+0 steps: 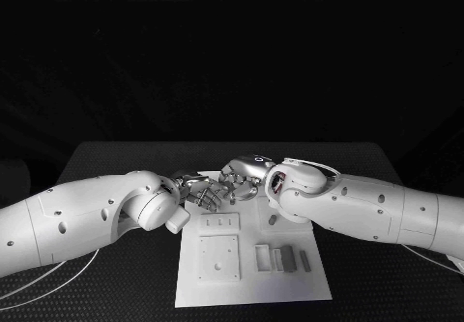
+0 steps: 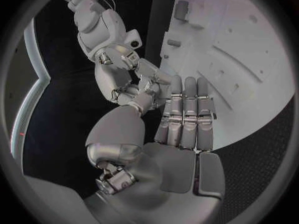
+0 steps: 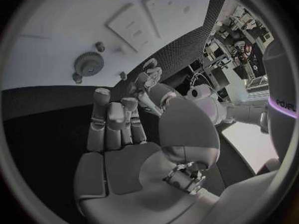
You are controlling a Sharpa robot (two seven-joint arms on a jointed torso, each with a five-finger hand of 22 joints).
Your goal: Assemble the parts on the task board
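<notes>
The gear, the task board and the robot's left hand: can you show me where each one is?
gear [image 3: 89, 63]: right wrist view, on its toothed round face.
task board [image 1: 290, 285]: head view, on a bare part near its front edge.
left hand [image 1: 200, 194]: head view, on the middle of its silver fingers.

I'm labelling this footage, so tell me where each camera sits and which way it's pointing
Head view: on the robot's head, looking down at the table; both arms reach in, left hand and right hand meeting over the board.
Left wrist view: behind the left hand, facing the board; the right hand shows too.
Right wrist view: behind the right hand, facing the board and a gear.
All three share the board.
</notes>
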